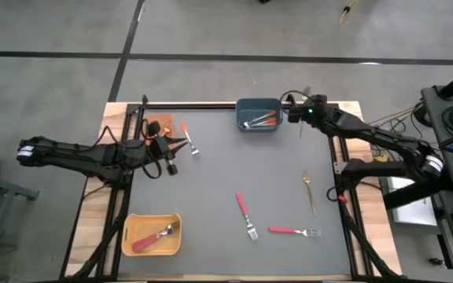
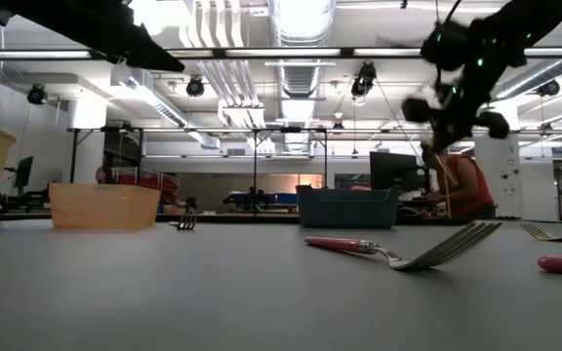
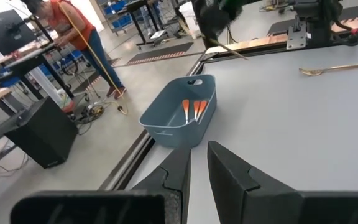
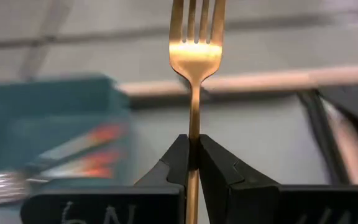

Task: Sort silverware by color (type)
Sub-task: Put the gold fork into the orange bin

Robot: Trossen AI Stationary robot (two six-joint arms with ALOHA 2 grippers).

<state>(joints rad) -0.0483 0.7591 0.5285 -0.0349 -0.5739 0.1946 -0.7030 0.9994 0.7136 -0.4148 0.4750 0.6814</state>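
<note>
Right gripper (image 4: 193, 163): clamped on the handle of a gold fork (image 4: 195, 59), just beside the blue-grey bin (image 1: 258, 115).
Held fork axis: crosswise to the fingers, tines sticking out on one side.
Bin beside gripper: orange-handled forks (image 3: 193, 109) lying side by side.
Second gold fork (image 1: 309, 191): flat on the table, well apart from this gripper.
Left gripper (image 3: 197, 167): narrow gap, nothing between its fingers.

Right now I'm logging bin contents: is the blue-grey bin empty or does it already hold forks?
Not empty. The blue-grey bin holds orange-handled forks: the left wrist view shows orange handles lying inside it.
</note>
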